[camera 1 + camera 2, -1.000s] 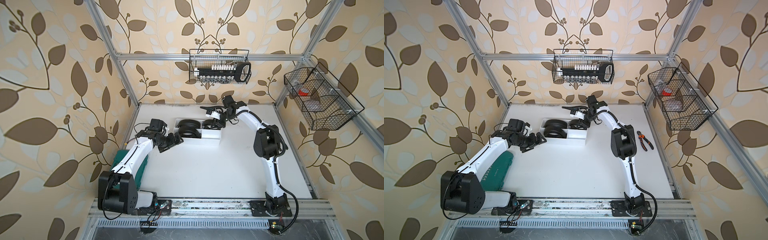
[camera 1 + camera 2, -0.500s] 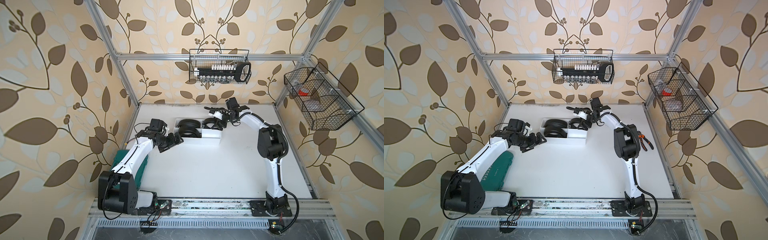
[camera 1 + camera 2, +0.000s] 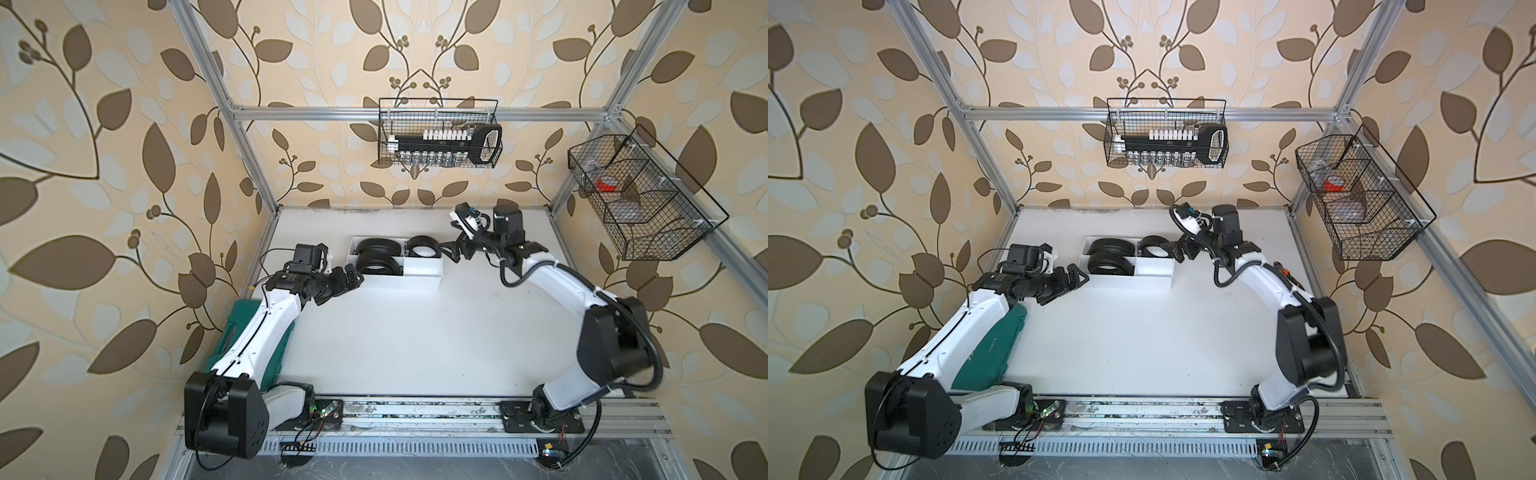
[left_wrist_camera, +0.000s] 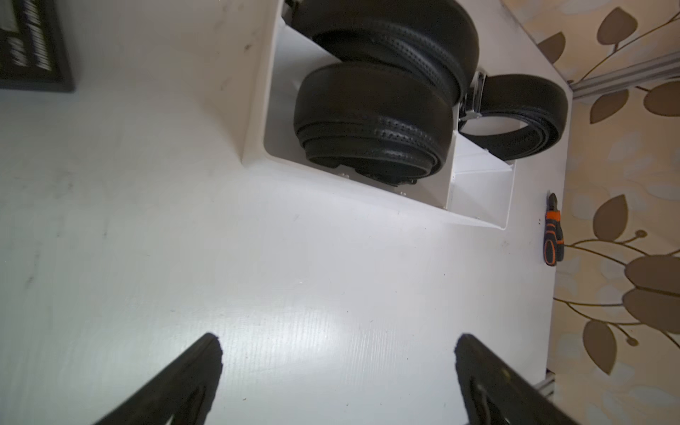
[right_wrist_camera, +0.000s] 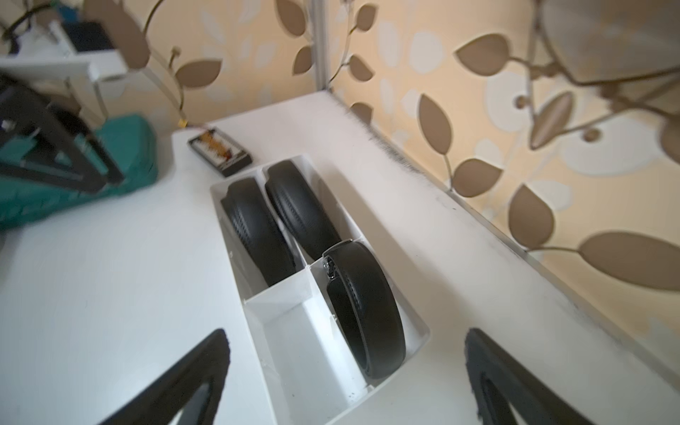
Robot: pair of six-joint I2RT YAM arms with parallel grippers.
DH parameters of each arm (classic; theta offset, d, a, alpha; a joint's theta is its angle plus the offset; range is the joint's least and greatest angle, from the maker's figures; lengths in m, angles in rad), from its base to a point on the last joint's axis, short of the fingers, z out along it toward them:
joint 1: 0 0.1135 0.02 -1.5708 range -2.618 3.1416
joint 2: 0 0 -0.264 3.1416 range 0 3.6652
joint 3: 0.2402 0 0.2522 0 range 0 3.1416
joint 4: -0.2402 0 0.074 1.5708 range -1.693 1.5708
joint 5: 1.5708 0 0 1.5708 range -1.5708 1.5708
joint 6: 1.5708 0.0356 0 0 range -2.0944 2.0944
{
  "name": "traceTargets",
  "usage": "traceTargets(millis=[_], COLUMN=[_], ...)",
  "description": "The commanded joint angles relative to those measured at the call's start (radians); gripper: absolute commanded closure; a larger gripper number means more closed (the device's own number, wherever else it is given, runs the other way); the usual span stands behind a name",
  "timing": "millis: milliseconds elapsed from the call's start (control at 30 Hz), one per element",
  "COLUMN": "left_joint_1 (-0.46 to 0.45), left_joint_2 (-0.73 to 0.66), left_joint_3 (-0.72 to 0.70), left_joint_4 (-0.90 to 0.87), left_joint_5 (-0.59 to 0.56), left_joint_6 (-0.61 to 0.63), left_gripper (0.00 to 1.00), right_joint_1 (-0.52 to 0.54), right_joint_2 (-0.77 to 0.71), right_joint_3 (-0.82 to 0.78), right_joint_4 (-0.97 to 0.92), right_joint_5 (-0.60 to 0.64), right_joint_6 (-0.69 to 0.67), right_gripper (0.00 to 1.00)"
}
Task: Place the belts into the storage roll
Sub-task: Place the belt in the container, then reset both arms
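The left claw (image 3: 354, 277) hangs spread and empty just off the left end of the white tray (image 3: 419, 279). Its fingers (image 4: 198, 371) point at the two coiled belts (image 3: 376, 264) standing on edge in the tray's two left compartments, near them but apart. A third belt (image 5: 364, 309), also coiled, stands in the back right compartment. The right claw (image 3: 452, 250) hovers just beyond that end of the tray, spread wide, gripping nothing and clear of the belt.

A green case (image 3: 992, 345) lies under the left arm. A small black box (image 5: 220, 154) sits beside the tray's left end. Orange-handled pliers (image 4: 552, 235) lie by the right wall. The left arm reaches forward low, with its forearm nearly level. The right arm rises from its base, bends at the elbow and stretches in toward the tray.
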Motion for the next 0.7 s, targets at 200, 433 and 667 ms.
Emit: traceTargets(millis=[200, 433, 667], left_joint_1=[0.009, 0.009, 0.014], left_joint_2=[-0.287, -0.110, 0.184], left_joint_3=[-0.279, -0.514, -0.536], left_joint_4=[0.434, 0.925, 1.201], left_joint_5=[-0.499, -0.524, -0.551], left_joint_6=[0.171, 0.431, 0.419], left_gripper=[0.01, 0.01, 0.01], right_joint_1=[-0.015, -0.165, -0.182], right_joint_2=[-0.421, -0.535, -0.709], right_joint_3=[-0.395, -0.524, -0.769], right_joint_4=[0.065, 0.038, 0.268], right_joint_5=[0.626, 0.648, 0.784], right_joint_6=[0.310, 0.405, 0.360], right_gripper=[0.01, 0.00, 0.01])
